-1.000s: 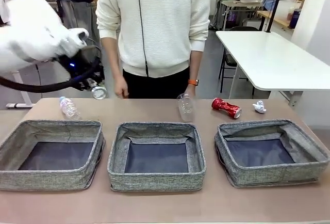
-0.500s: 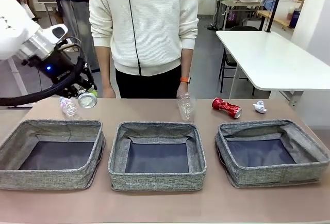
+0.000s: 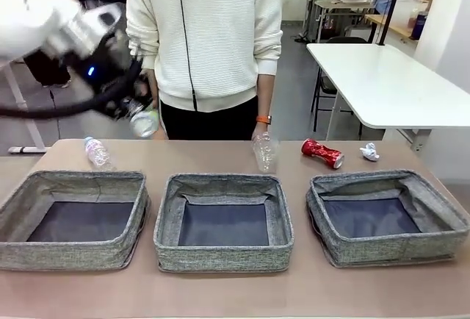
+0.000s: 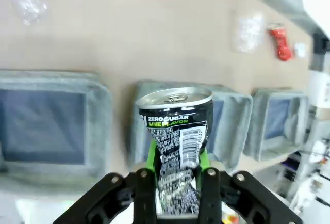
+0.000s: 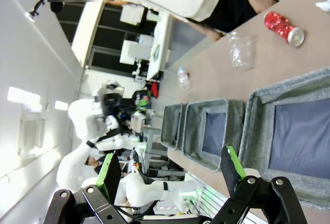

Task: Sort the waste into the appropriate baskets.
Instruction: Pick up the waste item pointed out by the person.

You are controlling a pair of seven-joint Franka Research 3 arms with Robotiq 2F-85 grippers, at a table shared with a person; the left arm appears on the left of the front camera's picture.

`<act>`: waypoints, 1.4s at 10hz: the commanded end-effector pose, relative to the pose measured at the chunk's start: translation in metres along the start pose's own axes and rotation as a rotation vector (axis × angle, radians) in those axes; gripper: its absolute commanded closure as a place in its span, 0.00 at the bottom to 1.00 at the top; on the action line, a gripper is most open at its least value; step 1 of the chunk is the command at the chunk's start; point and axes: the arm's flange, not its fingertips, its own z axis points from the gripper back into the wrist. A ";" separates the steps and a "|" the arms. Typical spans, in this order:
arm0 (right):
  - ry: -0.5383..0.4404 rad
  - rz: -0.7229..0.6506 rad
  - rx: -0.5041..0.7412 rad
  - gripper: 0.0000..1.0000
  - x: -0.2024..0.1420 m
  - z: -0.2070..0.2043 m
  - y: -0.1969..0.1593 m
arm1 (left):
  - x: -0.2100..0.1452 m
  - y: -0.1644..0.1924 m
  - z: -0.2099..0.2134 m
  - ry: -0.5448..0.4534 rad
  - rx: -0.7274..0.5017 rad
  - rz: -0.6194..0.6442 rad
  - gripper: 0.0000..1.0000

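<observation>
Three baskets in row, worktop near edge. One dark can pinched by left tool, in air over far left corner, long axis along fingers, lid pointing away. Right tool spread. Far edge: one bottle, cup, red can, paper ball.

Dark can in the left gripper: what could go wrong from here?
1. The left gripper pinches the dark can near its base, where it looks dented. Most of the can sticks out beyond the grip, so it might pivot or slip.
2. In the front view the can hangs high behind the baskets, close to the person's sleeve. A swing could brush the person, and a release from that height could miss.
</observation>
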 end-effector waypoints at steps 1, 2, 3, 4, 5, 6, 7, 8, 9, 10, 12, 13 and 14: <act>-0.016 0.028 0.022 0.00 0.003 -0.002 0.002 | -0.008 -0.094 0.063 0.026 -0.009 -0.139 0.68; -0.016 0.028 0.022 0.00 0.003 -0.002 0.002 | -0.021 -0.142 0.078 0.034 -0.004 -0.262 0.68; -0.016 0.028 0.022 0.00 0.003 -0.002 0.002 | -0.030 -0.173 0.076 0.058 0.028 -0.352 0.68; -0.016 0.028 0.022 0.00 0.003 -0.002 0.002 | -0.038 -0.199 0.066 0.076 0.048 -0.391 0.68; -0.016 0.028 0.022 0.00 0.003 -0.002 0.002 | -0.047 -0.219 0.055 0.075 0.044 -0.385 0.68; -0.016 0.028 0.022 0.00 0.003 -0.002 0.002 | -0.051 -0.237 0.045 0.032 0.080 -0.312 0.68; -0.016 0.028 0.022 0.00 0.003 -0.002 0.002 | -0.051 -0.251 0.041 -0.011 0.127 -0.130 0.68; -0.016 0.028 0.022 0.00 0.003 -0.002 0.002 | -0.051 -0.257 0.041 -0.053 0.115 -0.044 0.68; -0.016 0.028 0.022 0.00 0.003 -0.002 0.002 | -0.049 -0.256 0.045 0.015 0.076 -0.097 0.68; -0.016 0.028 0.022 0.00 0.003 -0.002 0.002 | -0.047 -0.253 0.048 0.029 0.112 -0.129 0.68; -0.016 0.028 0.022 0.00 0.003 -0.002 0.002 | -0.042 -0.247 0.054 0.041 0.160 -0.121 0.68; -0.016 0.028 0.022 0.00 0.003 -0.002 0.002 | -0.040 -0.245 0.057 0.044 0.180 -0.119 0.68; -0.016 0.028 0.022 0.00 0.003 -0.002 0.002 | -0.039 -0.244 0.062 0.065 0.168 -0.133 0.68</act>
